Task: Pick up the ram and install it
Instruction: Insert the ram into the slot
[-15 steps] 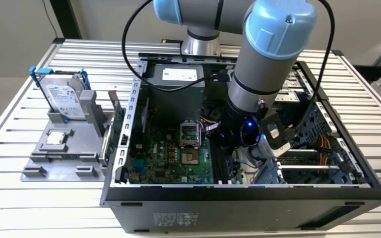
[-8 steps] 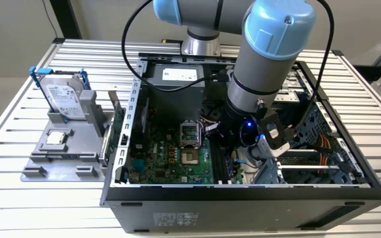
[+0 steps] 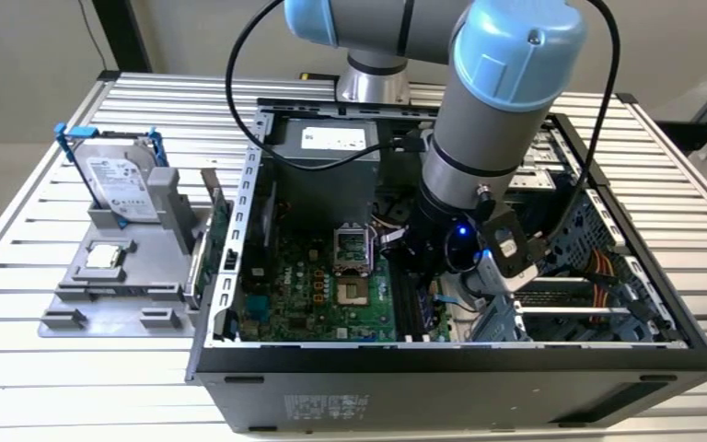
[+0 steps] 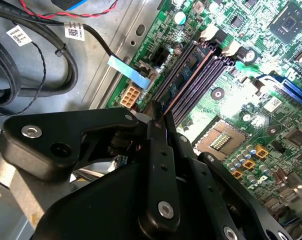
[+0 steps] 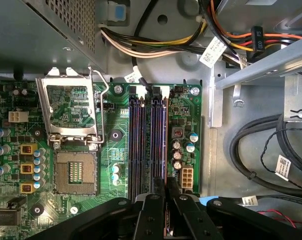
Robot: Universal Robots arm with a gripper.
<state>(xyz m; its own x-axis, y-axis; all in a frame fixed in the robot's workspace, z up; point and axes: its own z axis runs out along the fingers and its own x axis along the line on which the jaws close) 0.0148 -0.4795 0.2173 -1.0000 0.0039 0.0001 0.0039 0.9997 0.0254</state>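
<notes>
My black pincer [image 5: 166, 187] was down inside the open black desktop computer case [image 3: 452, 364], its fingers [image 4: 158, 137] drawn close together around the end of the long, thin, dark ram stick with a copper-brown edge [image 5: 156, 142]. The ram stood on edge in one of the dark memory slots [image 5: 137, 145] of the green motherboard [image 5: 81, 210], running lengthwise away from my pincer; whether it was fully seated I could not tell. In the second wrist view the same ram [image 4: 187, 75] lay along the parallel slots with white latches [image 4: 208, 34] at the far end.

Beside the slots sat the square open processor socket [image 5: 76, 172] with its metal retention frame [image 5: 71, 107] flipped up. Bundled coloured power cables [image 5: 156, 47] ran above the board, thick black cables [image 5: 256, 165] lay on the other side.

In the exterior view my grey and light-blue arm [image 3: 495, 120] reached down into the case. At the exterior view's left a grey plastic holder tray [image 3: 114, 276] sat on the ribbed metal tabletop [image 3: 34, 193], carrying an upright silver hard drive in a blue frame [image 3: 118, 184] and a small square silver chip [image 3: 106, 257].
</notes>
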